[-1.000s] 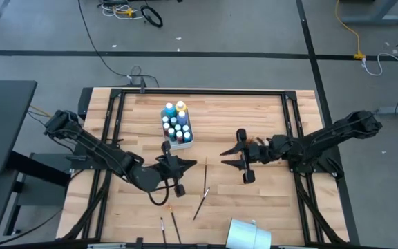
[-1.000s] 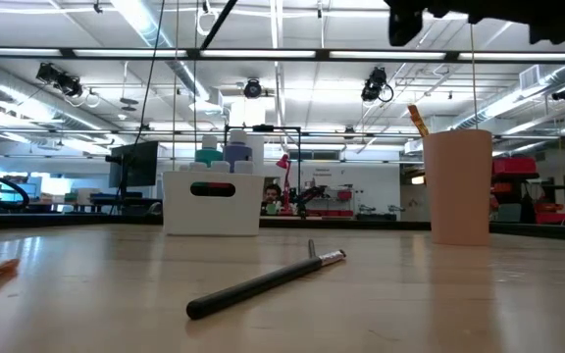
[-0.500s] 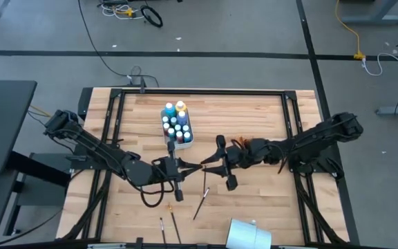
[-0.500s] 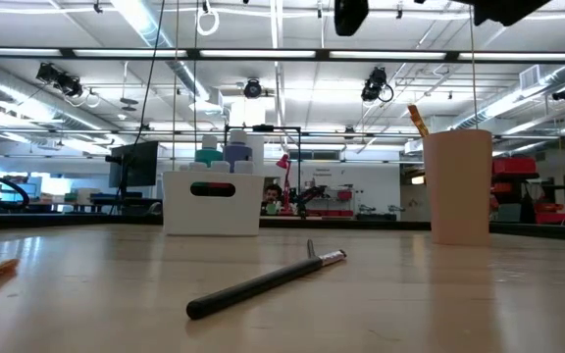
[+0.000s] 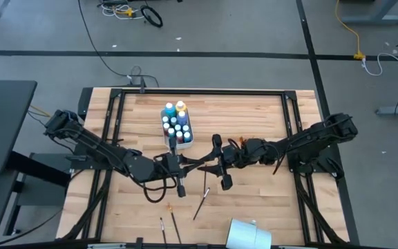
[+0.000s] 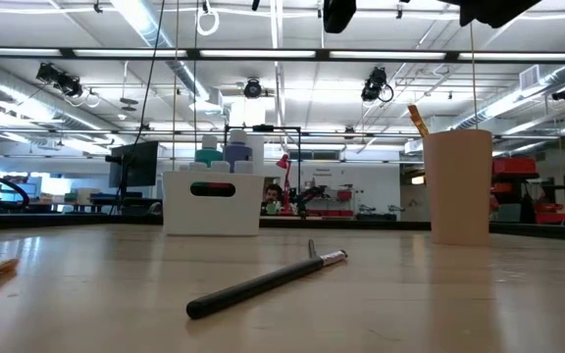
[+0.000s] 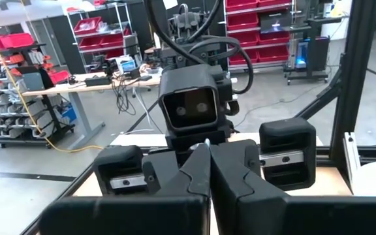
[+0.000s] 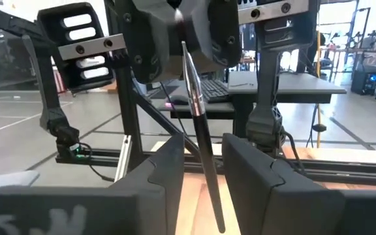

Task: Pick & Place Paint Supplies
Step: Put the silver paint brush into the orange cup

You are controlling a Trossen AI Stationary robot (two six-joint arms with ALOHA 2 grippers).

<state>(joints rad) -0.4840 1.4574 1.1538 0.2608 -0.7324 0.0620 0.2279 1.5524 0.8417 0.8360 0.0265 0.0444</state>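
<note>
Near the bench's front edge, loose brushes (image 5: 200, 203) lie. At mid-bench the left hand (image 5: 188, 166), pinched on a brush (image 8: 198, 124), offers it between the right hand's (image 5: 211, 166) part-open fingers (image 8: 165, 173); squeeze squarely before releasing. Farther back, bottles fill the caddy (image 5: 177, 124).

No text, label, brand, number or sign can be read in any of the views. The small paint bottles (image 5: 177, 126) are too small for any label print to be made out, and the red bins on the shelves in the room behind carry no legible markings.
</note>
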